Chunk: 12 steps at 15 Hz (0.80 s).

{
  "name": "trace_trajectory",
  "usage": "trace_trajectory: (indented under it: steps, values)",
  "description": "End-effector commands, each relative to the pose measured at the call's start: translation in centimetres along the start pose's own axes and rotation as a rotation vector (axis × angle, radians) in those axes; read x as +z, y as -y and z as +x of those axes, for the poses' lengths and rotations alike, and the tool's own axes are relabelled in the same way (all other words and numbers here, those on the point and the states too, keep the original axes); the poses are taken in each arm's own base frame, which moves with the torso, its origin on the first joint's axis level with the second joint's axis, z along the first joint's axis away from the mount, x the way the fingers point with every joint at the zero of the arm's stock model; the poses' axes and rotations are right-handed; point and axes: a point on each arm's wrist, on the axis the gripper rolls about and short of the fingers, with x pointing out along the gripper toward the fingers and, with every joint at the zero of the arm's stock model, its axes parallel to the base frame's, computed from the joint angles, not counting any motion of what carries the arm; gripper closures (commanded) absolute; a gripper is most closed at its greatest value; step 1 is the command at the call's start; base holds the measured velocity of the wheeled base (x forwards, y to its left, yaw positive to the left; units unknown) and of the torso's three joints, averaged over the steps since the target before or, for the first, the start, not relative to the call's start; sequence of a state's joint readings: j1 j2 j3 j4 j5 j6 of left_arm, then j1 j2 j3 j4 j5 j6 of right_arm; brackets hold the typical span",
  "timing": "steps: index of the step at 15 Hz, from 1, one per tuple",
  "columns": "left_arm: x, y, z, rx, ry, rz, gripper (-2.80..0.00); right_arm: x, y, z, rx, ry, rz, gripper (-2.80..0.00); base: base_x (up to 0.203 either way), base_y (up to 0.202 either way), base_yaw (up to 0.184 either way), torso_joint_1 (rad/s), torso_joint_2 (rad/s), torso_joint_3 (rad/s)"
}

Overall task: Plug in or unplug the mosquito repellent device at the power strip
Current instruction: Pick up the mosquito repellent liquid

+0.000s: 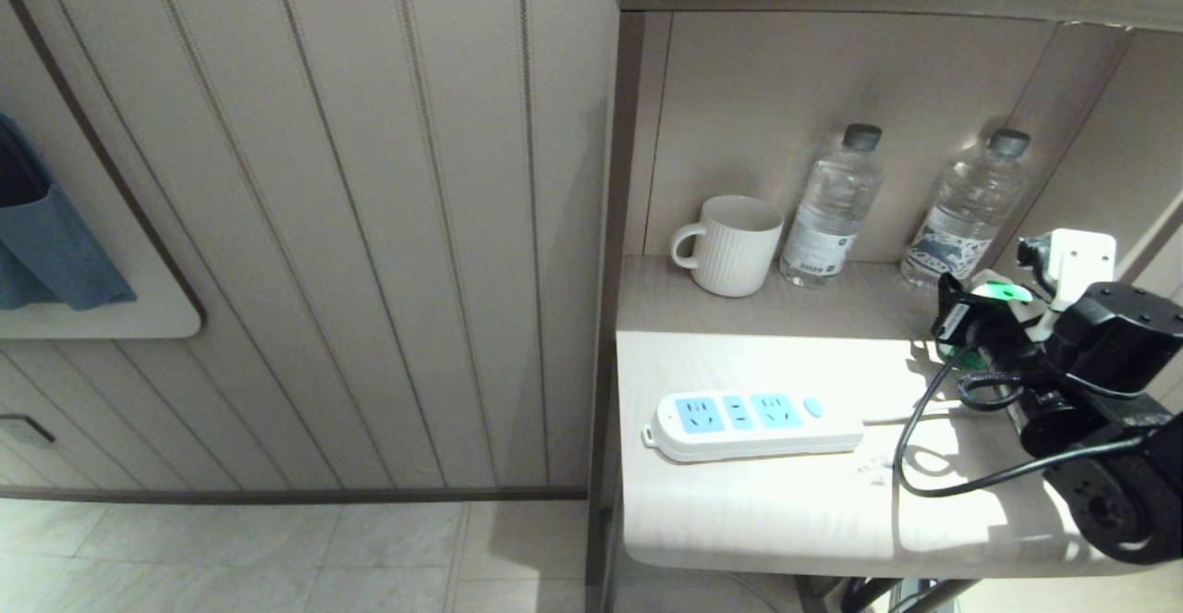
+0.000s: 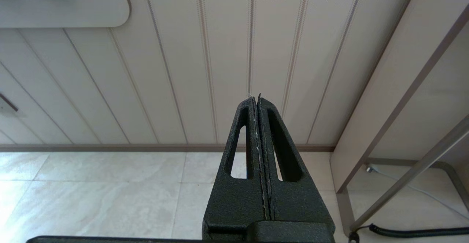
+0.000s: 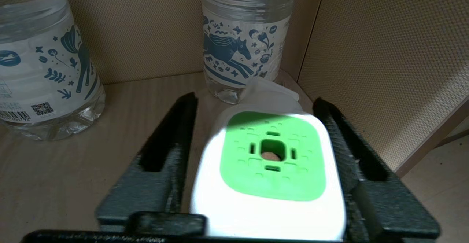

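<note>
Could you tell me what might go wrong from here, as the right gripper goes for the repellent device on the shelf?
1. The right gripper straddles the mosquito repellent device unevenly: one finger looks close, the other shows a gap, so closing could push or tip it.
2. The water bottle stands close behind; a bumped device could hit it.
3. The power strip lies loose, so it might slide during plugging.

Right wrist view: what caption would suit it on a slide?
Right gripper straddling the green-and-white mosquito repellent device on the shelf, two water bottles behind it.
</note>
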<state>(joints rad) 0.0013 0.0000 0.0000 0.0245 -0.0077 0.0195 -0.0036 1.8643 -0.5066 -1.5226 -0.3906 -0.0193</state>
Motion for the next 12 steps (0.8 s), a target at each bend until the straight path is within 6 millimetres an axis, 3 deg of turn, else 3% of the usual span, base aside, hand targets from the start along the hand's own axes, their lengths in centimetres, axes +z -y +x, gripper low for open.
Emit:
trace_trajectory:
  steps: [1, 8, 12]
  values:
    - [0.0, 0.0, 0.0, 0.0, -0.002, 0.0, 0.0, 0.6, 0.1, 0.0, -0.002, 0.048, 0.021, 0.0, 0.0, 0.0, 0.0, 0.0, 0.0, 0.0]
    - [0.0, 0.0, 0.0, 0.0, -0.002, 0.0, 0.0, -0.3, 0.2, 0.4, -0.008, 0.023, 0.005, 0.0, 0.0, 0.0, 0.0, 0.0, 0.0, 0.0]
    - [0.0, 0.0, 0.0, 0.0, -0.002, 0.0, 0.0, 3.0, 0.7, -1.0, -0.013, 0.08, 0.007, 0.0, 0.0, 0.0, 0.0, 0.0, 0.0, 0.0]
